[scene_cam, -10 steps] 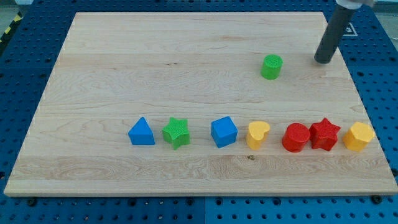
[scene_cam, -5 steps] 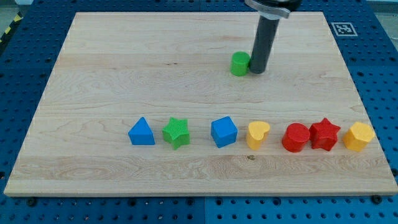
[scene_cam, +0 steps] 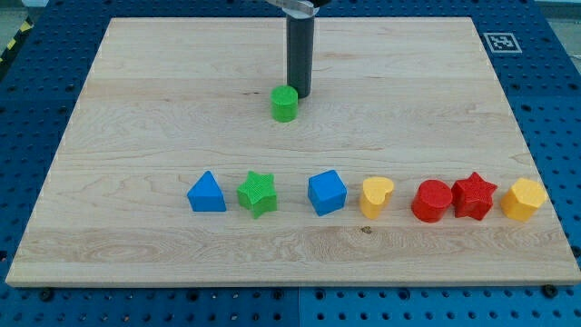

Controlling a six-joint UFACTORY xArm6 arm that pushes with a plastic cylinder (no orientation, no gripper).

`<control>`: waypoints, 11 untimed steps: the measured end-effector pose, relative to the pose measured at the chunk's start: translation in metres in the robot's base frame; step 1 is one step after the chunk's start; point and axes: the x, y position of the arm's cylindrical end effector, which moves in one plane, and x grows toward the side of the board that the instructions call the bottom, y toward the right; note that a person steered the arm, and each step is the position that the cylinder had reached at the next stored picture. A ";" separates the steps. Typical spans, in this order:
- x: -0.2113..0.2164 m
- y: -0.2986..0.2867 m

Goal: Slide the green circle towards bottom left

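Observation:
The green circle (scene_cam: 285,104) stands on the wooden board (scene_cam: 163,118), above the left part of a row of blocks. My tip (scene_cam: 300,94) is at the circle's upper right edge, touching or nearly touching it. The dark rod rises from there to the view's top.
A row of blocks lies lower on the board, from left to right: a blue triangle (scene_cam: 207,193), a green star (scene_cam: 258,193), a blue cube (scene_cam: 327,192), a yellow heart (scene_cam: 376,196), a red cylinder (scene_cam: 432,201), a red star (scene_cam: 474,195) and a yellow hexagon (scene_cam: 524,199).
My tip swept from the view's right to the green circle and pushed it leftward and slightly down. The row of blocks has not moved.

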 end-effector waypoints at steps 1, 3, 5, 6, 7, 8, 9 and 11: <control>0.019 0.000; 0.047 -0.025; 0.058 -0.068; 0.061 -0.085; 0.080 -0.087; 0.094 -0.087; 0.106 -0.091; 0.109 -0.139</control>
